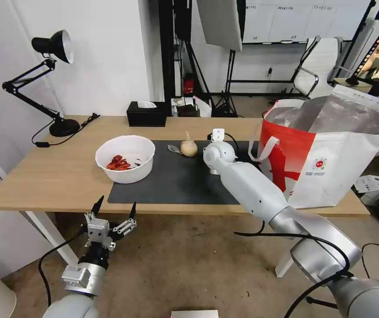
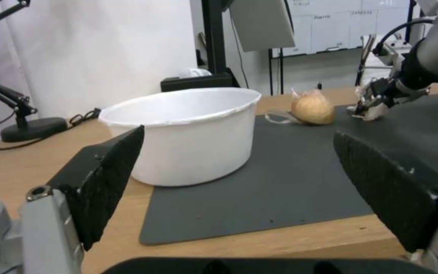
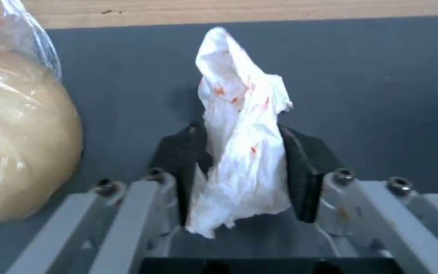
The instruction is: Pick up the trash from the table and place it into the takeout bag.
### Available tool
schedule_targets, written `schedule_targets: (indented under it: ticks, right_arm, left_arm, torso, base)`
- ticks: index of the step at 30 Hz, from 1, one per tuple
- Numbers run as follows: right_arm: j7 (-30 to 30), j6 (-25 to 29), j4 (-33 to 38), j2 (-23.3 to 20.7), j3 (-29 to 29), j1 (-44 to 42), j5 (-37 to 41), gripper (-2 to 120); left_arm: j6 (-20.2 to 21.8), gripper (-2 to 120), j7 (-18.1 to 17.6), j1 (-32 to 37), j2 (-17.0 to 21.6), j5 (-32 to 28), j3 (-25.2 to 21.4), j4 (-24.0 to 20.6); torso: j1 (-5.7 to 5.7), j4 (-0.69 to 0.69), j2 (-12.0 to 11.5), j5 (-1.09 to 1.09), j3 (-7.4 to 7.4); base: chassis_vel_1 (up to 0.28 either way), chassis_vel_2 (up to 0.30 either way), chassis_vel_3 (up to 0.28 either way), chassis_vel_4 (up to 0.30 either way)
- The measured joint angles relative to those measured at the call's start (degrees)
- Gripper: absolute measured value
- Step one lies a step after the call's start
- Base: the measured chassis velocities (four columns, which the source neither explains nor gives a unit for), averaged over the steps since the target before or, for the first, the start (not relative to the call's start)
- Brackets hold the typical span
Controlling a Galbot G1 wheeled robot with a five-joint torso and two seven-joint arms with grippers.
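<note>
The white round bowl point(image 1: 125, 159) with red shells stands at the left end of the dark mat point(image 1: 176, 181) on the table point(image 1: 43, 176). A beige bulb-shaped lump point(image 1: 189, 148) lies at the mat's far edge. Right beside it, low over the mat, my right gripper point(image 3: 239, 133) is closing on a crumpled white napkin point(image 3: 239, 114) with orange stains. The right arm point(image 1: 242, 181) reaches across the mat in front of the takeout bag point(image 1: 326, 154), which stands open at the table's right end. My left gripper point(image 1: 114, 212) hangs open in front of the table's front edge, facing the bowl point(image 2: 188, 133).
A black tissue box point(image 1: 146, 114) sits at the table's back edge and a black desk lamp point(image 1: 52, 48) at the back left, its cable trailing over the wood. Light stands and a chair stand behind the table.
</note>
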Motion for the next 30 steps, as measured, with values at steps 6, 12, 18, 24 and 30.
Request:
schedule_targets:
  ticks: [6,12,18,24,30]
  right_arm:
    - [0.8,0.1,1.3,-0.4,0.0,-0.2,0.9,18]
    - [2.3,0.2,2.8,-1.1,0.0,-0.8,2.3,0]
    - [2.9,1.0,4.2,-1.7,0.0,-1.0,2.5,0]
    - [2.6,6.0,11.6,-6.7,-3.2,-2.5,-2.6,0]
    - [3.4,12.0,26.6,-14.2,-4.5,-7.8,-11.4,0]
  left_arm:
    - [0.0,100,0.0,-0.1,0.2,-0.1,0.1,-0.1]
    - [0.0,100,0.0,-0.2,0.2,-0.1,0.3,-0.2]
    - [0.0,100,-0.1,-0.1,0.4,-0.2,0.2,-0.6]
    - [0.0,100,-0.1,0.0,0.4,-0.2,0.3,-1.1]
    - [0.0,100,-0.2,0.4,0.4,-0.2,0.0,-1.6]
  torso:
    - [0.00,0.00,0.0,0.00,0.00]
    - [0.00,0.00,0.0,0.00,0.00]
    - [0.00,0.00,0.0,0.00,0.00]
    - [0.00,0.01,0.0,0.01,0.00]
    - [0.00,0.00,0.0,0.02,0.00]
  base:
    - [0.000,0.000,0.000,0.000]
    - [0.000,0.000,0.000,0.000]
    - [0.000,0.000,0.000,0.000]
    - [0.000,0.000,0.000,0.000]
    - [0.000,0.000,0.000,0.000]
